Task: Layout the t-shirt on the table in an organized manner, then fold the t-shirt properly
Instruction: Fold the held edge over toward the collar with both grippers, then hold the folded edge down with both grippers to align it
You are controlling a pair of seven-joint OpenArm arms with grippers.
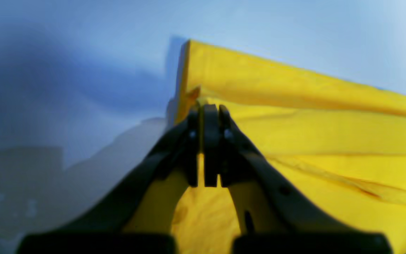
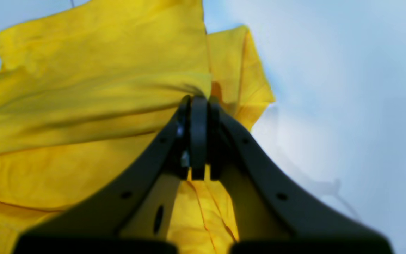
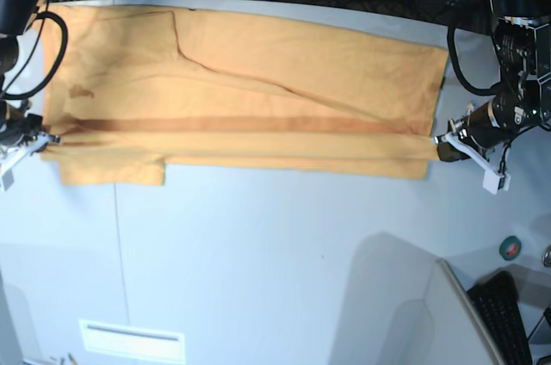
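Grippers, two, left gripper (image 1: 208, 107) and right gripper (image 2: 198, 98), pinch one t-shirt (image 3: 258, 98).

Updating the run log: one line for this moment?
stage: mid-fold | t-shirt: stretched across table | left tool: shut on t-shirt | right tool: shut on t-shirt

Both wrist views are filled at the bottom by black, matte fingers (image 1: 210, 141) that flare out into broad curved arms toward the base. Small round screw holes are seen behind the tips, and an oval slot further back on the right gripper (image 2: 198, 106). In the base view, white clips, black cables and metal joints are seen behind each gripper.
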